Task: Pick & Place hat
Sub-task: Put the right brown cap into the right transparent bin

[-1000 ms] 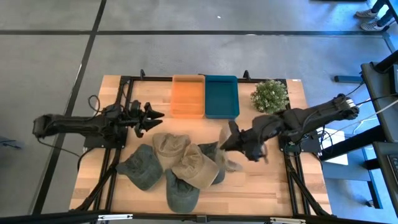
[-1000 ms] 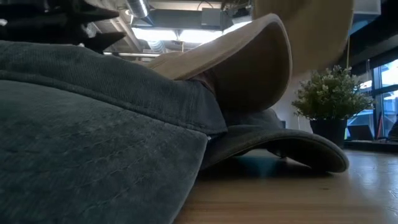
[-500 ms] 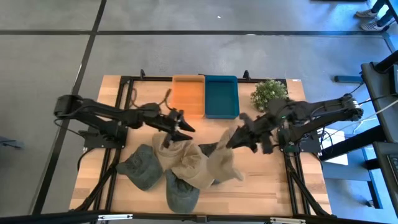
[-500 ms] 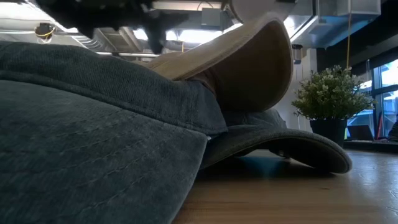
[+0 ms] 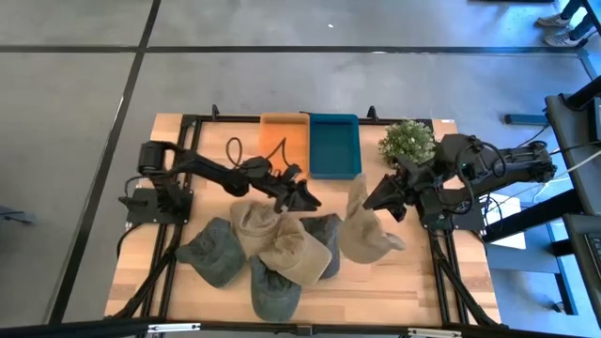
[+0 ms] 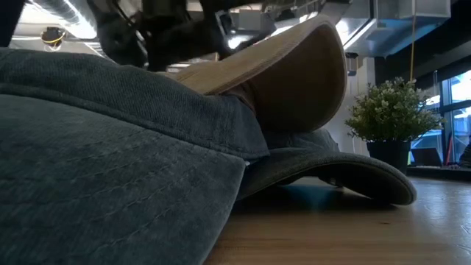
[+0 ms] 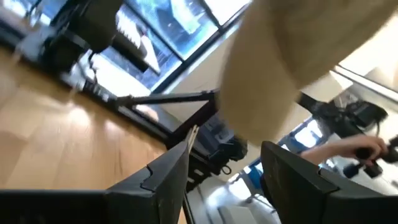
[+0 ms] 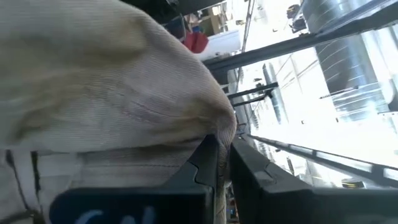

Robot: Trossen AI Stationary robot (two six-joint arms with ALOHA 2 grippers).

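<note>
One beige cloth cap (image 5: pixel 364 230) hangs pinched in my right jaws (image 5: pixel 370 203) just clear of the hat pile (image 5: pixel 268 253), not yet binned, while my left jaws (image 5: pixel 310 199), spread, hover over the remaining caps on the table (image 5: pixel 413 282).

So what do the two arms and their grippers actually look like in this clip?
Both arms are dark, nearly black, built of slim jointed links on dark bases bolted to the wooden table. A black cable loops along the left arm. The left gripper and right gripper each end in two dark, angular, tapered fingers. Pale markings are visible on the right gripper.
</note>
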